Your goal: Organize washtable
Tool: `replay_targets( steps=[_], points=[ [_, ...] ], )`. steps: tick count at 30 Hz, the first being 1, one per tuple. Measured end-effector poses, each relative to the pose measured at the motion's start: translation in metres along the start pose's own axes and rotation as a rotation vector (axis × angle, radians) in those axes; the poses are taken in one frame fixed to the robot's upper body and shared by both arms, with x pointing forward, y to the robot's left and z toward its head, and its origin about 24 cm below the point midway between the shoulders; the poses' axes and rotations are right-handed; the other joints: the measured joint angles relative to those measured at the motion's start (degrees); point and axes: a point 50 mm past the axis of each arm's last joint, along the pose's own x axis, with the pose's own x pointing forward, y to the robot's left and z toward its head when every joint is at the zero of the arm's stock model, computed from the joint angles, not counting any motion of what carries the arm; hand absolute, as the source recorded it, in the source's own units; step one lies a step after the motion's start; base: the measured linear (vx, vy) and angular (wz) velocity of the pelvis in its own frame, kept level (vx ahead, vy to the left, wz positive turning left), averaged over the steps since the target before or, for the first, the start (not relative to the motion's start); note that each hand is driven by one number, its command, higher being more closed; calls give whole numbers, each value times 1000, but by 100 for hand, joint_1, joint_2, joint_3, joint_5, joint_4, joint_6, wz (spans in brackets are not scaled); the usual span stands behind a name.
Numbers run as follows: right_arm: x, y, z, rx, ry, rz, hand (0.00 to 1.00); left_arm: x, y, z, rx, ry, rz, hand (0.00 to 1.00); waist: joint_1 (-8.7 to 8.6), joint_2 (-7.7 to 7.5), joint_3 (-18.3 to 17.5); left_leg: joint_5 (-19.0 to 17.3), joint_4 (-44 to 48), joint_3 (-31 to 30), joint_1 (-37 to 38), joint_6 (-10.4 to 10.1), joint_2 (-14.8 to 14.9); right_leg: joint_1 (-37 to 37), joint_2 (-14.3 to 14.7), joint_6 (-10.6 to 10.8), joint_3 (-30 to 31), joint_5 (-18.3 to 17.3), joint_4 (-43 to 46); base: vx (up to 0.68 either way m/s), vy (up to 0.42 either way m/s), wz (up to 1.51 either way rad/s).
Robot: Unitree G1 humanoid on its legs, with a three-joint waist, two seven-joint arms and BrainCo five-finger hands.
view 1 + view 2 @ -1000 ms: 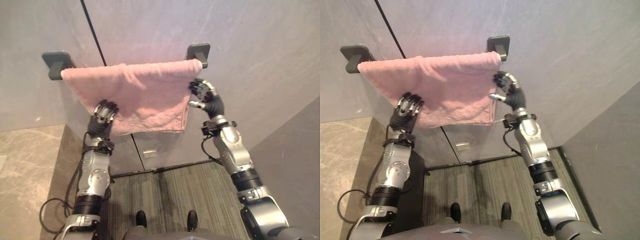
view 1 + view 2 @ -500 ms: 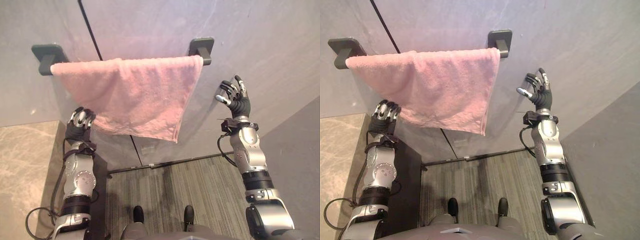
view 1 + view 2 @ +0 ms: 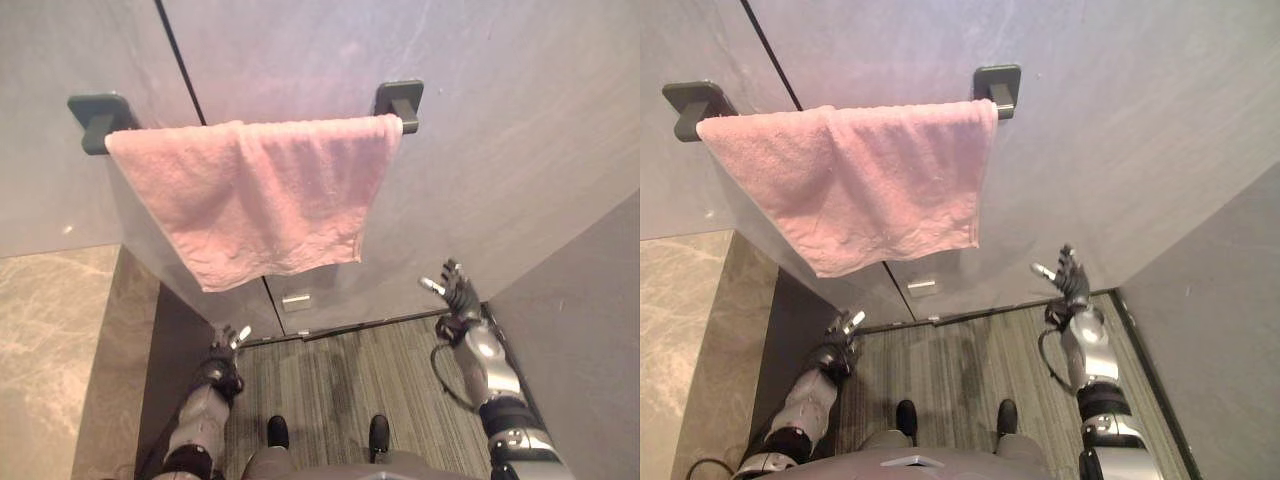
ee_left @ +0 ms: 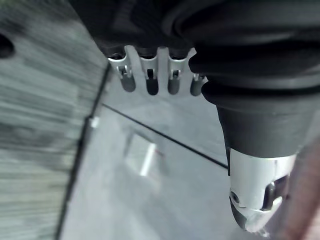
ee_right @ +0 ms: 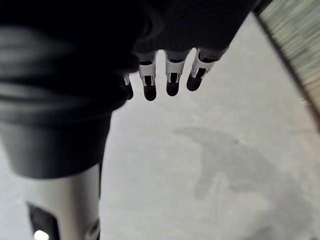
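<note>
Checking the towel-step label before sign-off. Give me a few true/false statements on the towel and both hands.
1. The pink towel hangs draped between the two dark wall brackets. True.
2. The right hand pinches the towel's lower corner. False: it is below the towel and apart from it, with its fingers open and empty.
3. The left hand holds nothing. True: its fingers are straight, low by the foot of the wall.
4. The towel lies in a heap on the striped floor. False: it hangs spread out on the wall, with its hem well above the floor.
</note>
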Motion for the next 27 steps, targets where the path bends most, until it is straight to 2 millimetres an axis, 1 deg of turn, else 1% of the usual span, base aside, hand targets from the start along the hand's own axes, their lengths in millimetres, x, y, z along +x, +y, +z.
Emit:
replay_targets(
  steps=[1, 2, 3, 4, 5, 6, 7, 8, 9, 10, 11, 14, 16, 18, 19, 22, 24, 25, 26, 27],
  points=[
    [-7, -5, -23, -6, 86, -16, 0, -3, 3, -16, 59, 66, 14, 0, 0, 29, 19, -31, 3, 1, 63, -2, -2, 65, -3, 9, -1, -27, 2, 50, 3, -1],
    [-12, -8, -35, -12, 130, -25, 0, -6, 5, -24, 85, 97, 21, 0, -7, 38, 19, -49, 3, 6, 94, -5, -2, 91, -3, 10, 0, -45, 2, 77, 2, -1],
    [-26, -13, -64, -35, 241, -43, 0, -12, 10, -42, 156, 169, 39, 0, -22, 62, 28, -81, 7, 11, 168, -13, 0, 161, -1, 19, 0, -82, 6, 72, 1, -2],
    [-31, -16, -74, -46, 284, -48, 0, -14, 12, -48, 178, 196, 47, 0, -22, 68, 30, -91, 15, 15, 184, -13, 0, 176, -1, 20, 0, -90, 9, 107, 0, -3],
    [-43, -22, -95, -59, 379, -63, 0, -19, 15, -60, 208, 246, 64, 0, -23, 81, 37, -110, 38, 23, 220, -16, 0, 209, -1, 15, 2, -88, 29, 83, 2, -3],
    [-49, -26, -104, -52, 422, -80, 0, -23, 18, -66, 219, 272, 74, 0, -25, 85, 38, -111, 50, 26, 245, -5, 0, 231, -1, 14, 3, -88, 31, 102, 4, -3],
    [-62, -33, -122, -36, 501, -121, 0, -27, 23, -76, 242, 322, 100, 0, -53, 90, 34, -109, 52, 32, 304, 4, -1, 282, -2, 13, 3, -87, 31, 80, 4, -1],
    [-71, -38, -133, -12, 556, -155, 0, -31, 27, -83, 231, 353, 127, 0, -81, 90, 35, -127, 53, 33, 341, 2, -1, 328, -2, 19, 2, -99, 31, 87, 6, 0],
    [-82, -45, -145, 4, 620, -194, 0, -34, 30, -86, 208, 361, 163, 0, -106, 92, 34, -139, 54, 37, 363, 4, -3, 360, -4, 23, -2, -103, 32, 57, 5, -1],
    [-87, -49, -150, -2, 650, -206, 0, -34, 31, -86, 219, 366, 173, 0, -121, 93, 35, -141, 55, 44, 371, 4, -4, 364, -5, 23, 2, -103, 32, 36, 6, -2],
    [-99, -56, -158, 7, 696, -242, 0, -34, 32, -86, 242, 373, 183, 0, -146, 98, 34, -144, 55, 51, 394, 5, -5, 376, -6, 23, 3, -103, 32, 11, 4, -5],
    [-121, -73, -171, 39, 765, -343, 0, -35, 33, -89, 272, 391, 199, 0, -176, 145, 6, -174, 55, 89, 516, -2, -3, 475, -3, 4, 22, -123, 32, -13, 3, -6],
    [-138, -85, -178, 75, 803, -435, 0, -37, 33, -92, 265, 402, 211, 0, -176, 209, -56, -235, 54, 178, 555, -23, 0, 471, 3, -10, 91, -140, 31, -29, 5, -16],
    [-146, -88, -182, 82, 819, -459, 0, -40, 35, -95, 235, 407, 233, 0, -192, 249, -74, -248, 53, 221, 584, -31, 3, 460, 11, -6, 161, -173, 31, -35, 1, -17],
    [-148, -89, -183, 103, 820, -476, 0, -42, 37, -97, 215, 414, 246, 0, -230, 272, -90, -254, 53, 234, 598, -28, 3, 465, 11, -25, 169, -187, 32, -31, 0, -11],
    [-149, -90, -183, 145, 812, -500, 0, -45, 39, -101, 178, 425, 268, 0, -327, 312, -89, -281, 53, 255, 638, -18, 29, 421, 26, -84, 175, -245, 186, -18, -1, -3],
    [-147, -88, -182, 149, 807, -494, 0, -46, 40, -102, 155, 424, 278, 0, -323, 328, -83, -282, 65, 289, 625, -33, 83, 317, 55, -108, 177, -350, 408, -12, -15, 2],
    [-143, -84, -182, 151, 802, -481, 0, -47, 41, -102, 129, 420, 287, 0, -317, 303, -61, -388, 323, 259, 458, -93, 129, 214, 69, -136, 168, -456, 615, -42, -62, 11],
    [-137, -80, -180, 159, 790, -468, 0, -47, 41, -101, 93, 412, 297, 0, -310, 338, 22, -596, 778, 189, 175, -157, 224, 87, 88, -173, 138, -595, 875, -45, -67, 14],
    [-133, -78, -178, 161, 782, -461, 0, -46, 41, -100, 81, 402, 299, 0, -303, 314, 64, -707, 1002, 147, 59, -170, 281, 45, 103, -187, 120, -673, 1021, -43, -72, 16]
  ],
)
